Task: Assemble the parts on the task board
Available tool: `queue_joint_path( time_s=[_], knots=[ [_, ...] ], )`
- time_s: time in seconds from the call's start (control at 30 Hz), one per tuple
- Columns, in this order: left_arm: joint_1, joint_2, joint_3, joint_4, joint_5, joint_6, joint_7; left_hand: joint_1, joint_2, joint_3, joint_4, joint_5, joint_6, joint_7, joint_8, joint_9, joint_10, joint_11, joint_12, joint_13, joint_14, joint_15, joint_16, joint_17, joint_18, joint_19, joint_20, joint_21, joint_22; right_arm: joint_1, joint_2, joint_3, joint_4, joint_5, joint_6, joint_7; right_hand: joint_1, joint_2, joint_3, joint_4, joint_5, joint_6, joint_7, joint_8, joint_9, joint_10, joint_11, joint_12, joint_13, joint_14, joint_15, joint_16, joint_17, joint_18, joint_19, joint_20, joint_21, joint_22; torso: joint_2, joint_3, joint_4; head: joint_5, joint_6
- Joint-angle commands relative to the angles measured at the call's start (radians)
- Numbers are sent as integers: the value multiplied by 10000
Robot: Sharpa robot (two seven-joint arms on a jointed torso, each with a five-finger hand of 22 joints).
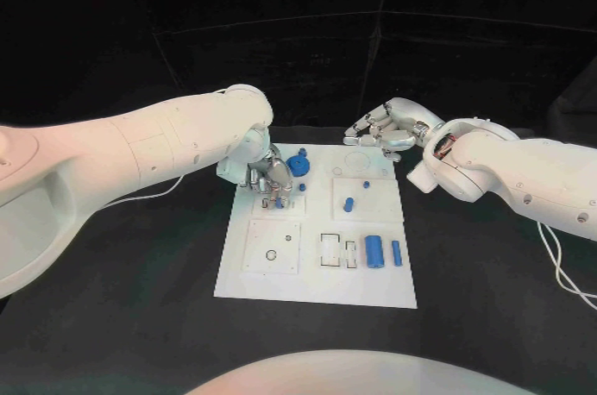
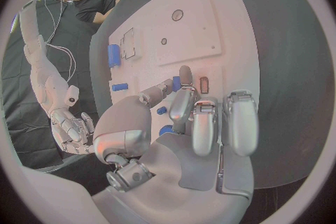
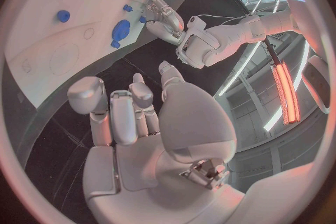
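The flat white rectangular task board lay in the middle of the black table, its small blue plastic parts spread over its surface. The left silver many-fingered hand was lowered onto the board's far left section, fingertips down on a small recessed panel, with a little blue piece just beside its fingers; whether it actually had hold of that piece could not be told. A round blue knob-shaped part sat just beyond this hand, toward the board's far edge. Toward the near right of the hand, two blue cylinders, a thicker blue cylinder and a slim blue cylinder, lay side by side next to a pair of empty rectangular slots. A short blue peg and a tiny blue stud rested between the two hands. The right silver many-fingered hand hovered off the board's far right corner, its fingers curled in loosely and holding nothing.
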Motion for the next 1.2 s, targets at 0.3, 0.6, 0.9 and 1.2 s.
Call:
queue_joint_path(
  time_s=[0.3,0.6,0.9,1.2],
  knots=[
    [-56,25,-24,-75,-140,-12,-260,-309,-46,-825,219,-2,208,-70,-190,62,-49,2,-5,46,1069,81,32,2635,-210,490,82,66,1276,20,-4,5,47,36,25,38,54,36,-61,16,39,37,-32,39,8,-30,-22,56,-7,383,-40,-60,12,179,-19,-64,-55,-5,-2,0,4,-17,0],
    [-59,-23,-24,-70,-218,-140,-250,-620,-456,-1760,467,-6,286,-74,-309,103,-48,3,-5,66,1069,78,32,2635,-202,473,82,43,1262,20,-4,5,42,36,23,43,67,35,-80,25,62,47,-34,50,9,-48,-25,38,-33,379,-42,-77,-8,182,-24,-66,-64,-21,2,-2,2,-21,-6],
    [-58,-160,-22,34,-325,-335,-226,-574,-673,-2493,555,-9,320,-83,-407,147,-60,-9,-29,59,1069,63,32,2635,-193,459,71,14,1239,20,-10,5,29,36,29,43,67,35,-80,25,62,47,-34,50,9,-48,-25,38,-33,379,-42,-77,-8,182,-24,-66,-64,-21,-3,-7,8,-41,-9],
    [57,-765,45,768,-567,-1040,-164,-512,-1116,-3816,784,-12,331,-80,-497,219,-144,-12,-173,-70,1069,38,32,2635,-153,399,44,-129,1086,19,-30,5,-35,36,33,49,70,33,-86,27,67,46,-34,51,9,-67,-25,17,-58,374,-42,-94,-33,185,-32,-66,-75,-41,-13,-5,29,-71,32]
  ],
)
